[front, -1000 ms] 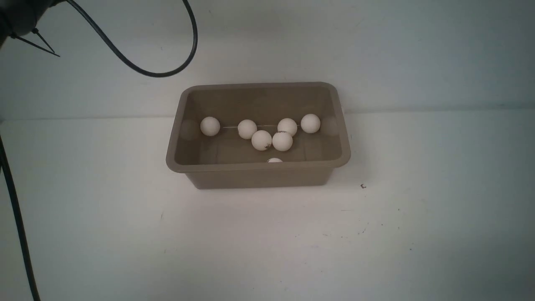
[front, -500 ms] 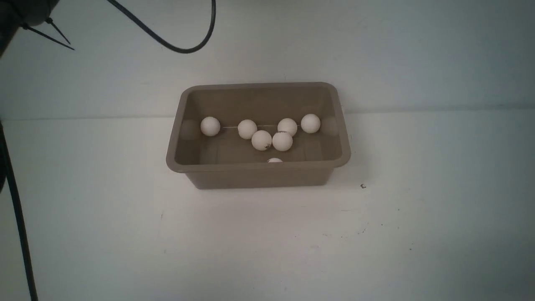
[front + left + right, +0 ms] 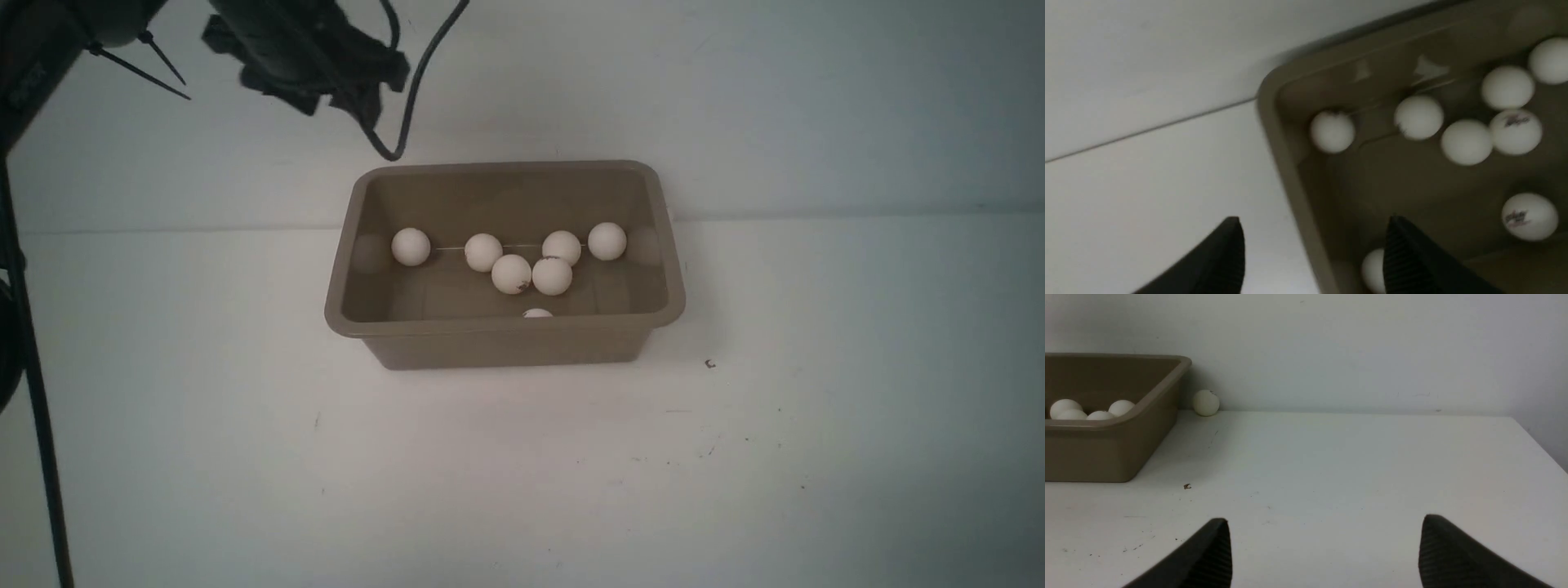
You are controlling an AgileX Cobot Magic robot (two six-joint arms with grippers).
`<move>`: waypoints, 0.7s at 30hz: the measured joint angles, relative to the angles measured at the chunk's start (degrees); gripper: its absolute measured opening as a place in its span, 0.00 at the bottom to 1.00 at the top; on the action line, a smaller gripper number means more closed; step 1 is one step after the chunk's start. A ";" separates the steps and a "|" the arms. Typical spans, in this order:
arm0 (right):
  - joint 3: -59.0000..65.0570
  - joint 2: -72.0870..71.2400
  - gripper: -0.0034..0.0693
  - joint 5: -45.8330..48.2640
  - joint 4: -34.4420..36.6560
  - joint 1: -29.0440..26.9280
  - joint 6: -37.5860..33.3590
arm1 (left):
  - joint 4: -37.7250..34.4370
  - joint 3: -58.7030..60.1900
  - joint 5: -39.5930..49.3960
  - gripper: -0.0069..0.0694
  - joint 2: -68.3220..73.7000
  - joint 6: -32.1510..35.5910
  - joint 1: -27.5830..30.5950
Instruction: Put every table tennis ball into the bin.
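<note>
Balls in the bin are light, smooth, roll-prone; pinch across the middle. Left claw and right claw gape empty.

The front view looks forward and down from the robot's side onto the white table, with the bin near mid-frame and the wall behind it. The left wrist view hangs close above the bin's corner, looking steeply down past its open fingertips at the table tennis balls inside. The right wrist view sits low and farther off, facing the wall, sharing the bin and one ball beside it.
</note>
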 joint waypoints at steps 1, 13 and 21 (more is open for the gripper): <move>0.00 0.00 0.81 0.00 0.00 0.00 0.00 | 0.66 0.00 0.54 0.63 -1.52 0.22 0.00; 0.00 0.00 0.81 0.00 0.00 0.00 0.06 | 3.70 2.25 1.55 0.63 -34.76 4.87 0.00; 0.00 0.00 0.81 0.00 -0.03 0.00 0.06 | 4.62 36.50 -4.96 0.63 -54.98 2.51 0.00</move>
